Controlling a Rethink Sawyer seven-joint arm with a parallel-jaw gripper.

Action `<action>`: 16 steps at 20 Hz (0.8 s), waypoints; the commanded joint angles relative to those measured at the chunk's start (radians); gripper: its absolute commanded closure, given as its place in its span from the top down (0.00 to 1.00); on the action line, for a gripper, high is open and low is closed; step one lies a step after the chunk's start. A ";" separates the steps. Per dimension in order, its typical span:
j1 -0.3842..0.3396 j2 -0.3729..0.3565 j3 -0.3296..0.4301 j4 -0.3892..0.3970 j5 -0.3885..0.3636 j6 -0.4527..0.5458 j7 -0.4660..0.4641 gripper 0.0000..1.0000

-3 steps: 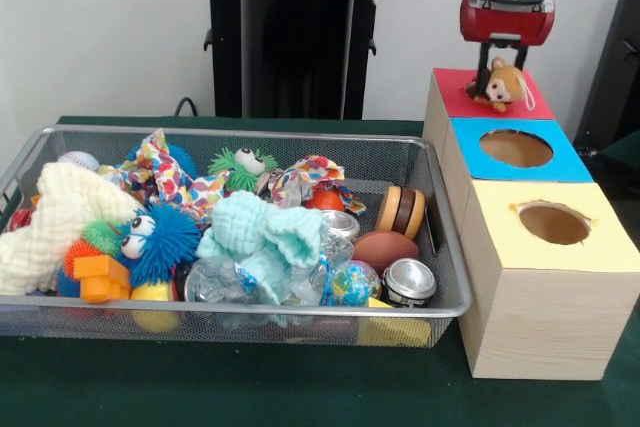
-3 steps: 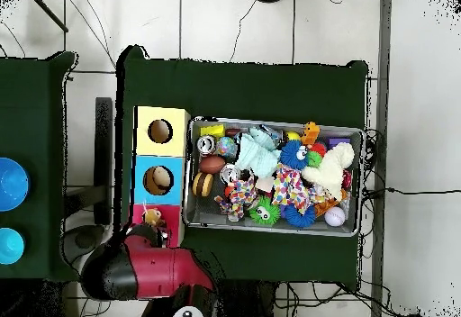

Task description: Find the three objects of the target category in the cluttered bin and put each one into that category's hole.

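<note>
1. End effector [image 1: 497,75] above the red box top [image 1: 455,97], its fingers pinching a small plush animal [image 1: 505,85].
2. We see the toy hanging directly beneath the fingers, touching or just over the red surface, whose hole it hides.
3. We judge the drop is straight down; the wire bin [image 1: 445,237] of clutter sits right beside the boxes on the desk [image 1: 200,387].
</note>
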 commanded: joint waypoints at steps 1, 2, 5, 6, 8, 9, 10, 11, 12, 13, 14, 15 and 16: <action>-0.032 0.026 0.047 -0.006 0.032 0.013 0.177 1.00; -0.024 0.028 0.036 -0.014 0.035 0.029 0.179 1.00; -0.030 0.025 0.042 -0.017 0.051 0.065 0.186 1.00; -0.034 0.022 0.045 -0.013 0.052 0.066 0.185 1.00; -0.046 0.022 0.057 -0.012 0.054 0.065 0.182 1.00; -0.052 0.022 0.063 -0.011 0.056 0.065 0.180 1.00; -0.052 0.019 0.063 -0.011 0.057 0.068 0.181 1.00; -0.054 0.016 0.064 -0.010 0.057 0.072 0.180 1.00; -0.055 0.012 0.066 -0.009 0.058 0.075 0.180 1.00; -0.056 0.009 0.067 -0.008 0.058 0.078 0.180 1.00; -0.053 -0.005 0.062 -0.014 0.060 0.101 0.178 1.00; -0.054 -0.012 0.061 -0.015 0.062 0.110 0.177 1.00; -0.055 -0.018 0.061 -0.017 0.063 0.118 0.177 1.00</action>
